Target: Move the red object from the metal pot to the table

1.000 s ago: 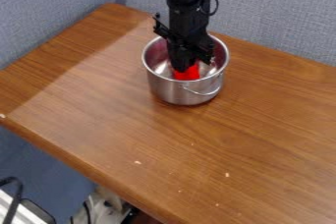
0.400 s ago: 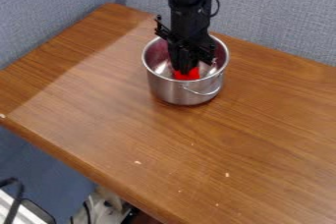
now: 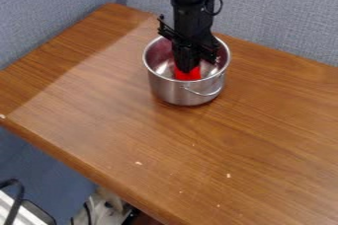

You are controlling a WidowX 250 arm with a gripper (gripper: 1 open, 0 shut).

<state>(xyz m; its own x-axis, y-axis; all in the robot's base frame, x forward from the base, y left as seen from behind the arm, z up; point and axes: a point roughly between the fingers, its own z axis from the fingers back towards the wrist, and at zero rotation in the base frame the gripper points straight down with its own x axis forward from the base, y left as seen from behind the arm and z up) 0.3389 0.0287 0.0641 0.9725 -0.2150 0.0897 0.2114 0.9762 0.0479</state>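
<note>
The metal pot stands on the table, right of centre toward the back, its small handle facing the front. The red object lies inside it, partly hidden by the fingers. My black gripper reaches straight down into the pot from above. Its fingers are closed on the red object, which still rests low in the pot.
Brown wood tabletop stretches to the left and front of the pot, with its rounded edge running along the lower left. A blue-grey wall stands behind. Below the table edge, cables and clutter lie on the floor.
The fingers have drawn together on the red object inside the pot. The arm and the pot have stayed in the same place.
</note>
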